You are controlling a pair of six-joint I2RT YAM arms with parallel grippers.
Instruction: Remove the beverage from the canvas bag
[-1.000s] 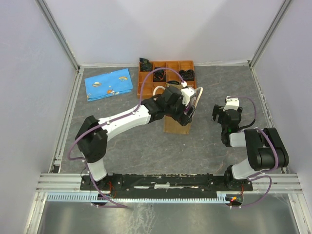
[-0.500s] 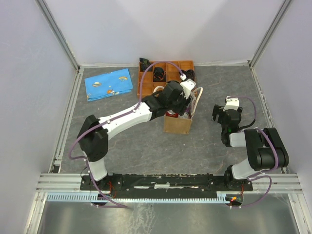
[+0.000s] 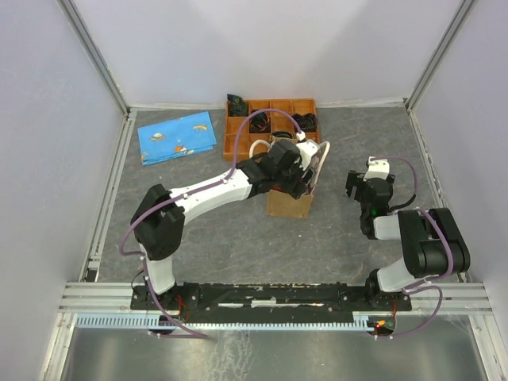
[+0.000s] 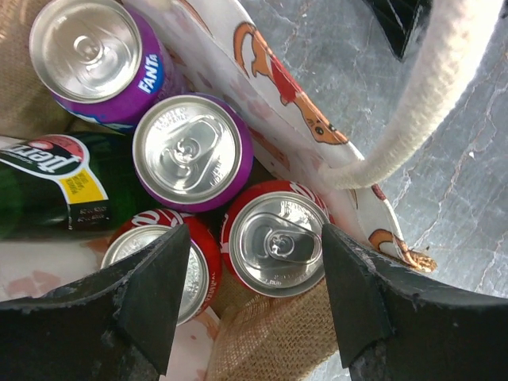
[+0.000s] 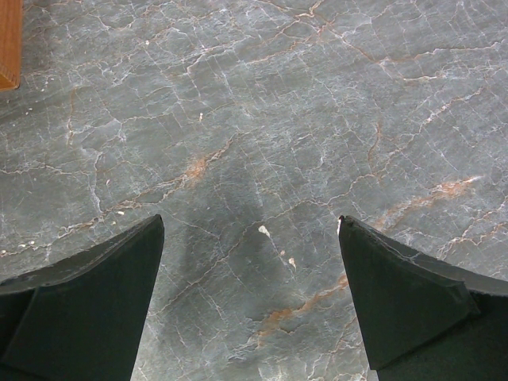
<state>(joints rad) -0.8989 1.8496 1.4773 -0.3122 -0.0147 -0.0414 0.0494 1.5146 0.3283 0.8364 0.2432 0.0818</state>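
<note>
We see the left arm stretched from its base diagonally across the table (image 3: 222, 230), elbow raised, forearm running up and to the right, wrist bent downward so that the left gripper (image 3: 300, 184) points into the open mouth of the canvas bag (image 3: 287, 204). The bag stands upright near the middle of the table, just in front of the orange tray (image 3: 238, 131).

From the wrist view, the left gripper (image 4: 254, 262) is spread, its two fingers straddling the top of a red can (image 4: 274, 248); we cannot tell whether either finger touches it. A second red can (image 4: 159, 270) sits beside it, partly under the left finger. Behind them stand a purple can (image 4: 189, 151) and a Fanta can (image 4: 87, 51), and a green bottle (image 4: 48, 186) lies on its side. A cream handle (image 4: 421, 103) loops over the bag's rim.

The right arm is folded close to its base, right of the bag, its right gripper (image 5: 250, 230) spread wide over bare table. A blue cloth (image 3: 177, 136) lies at the far left.
</note>
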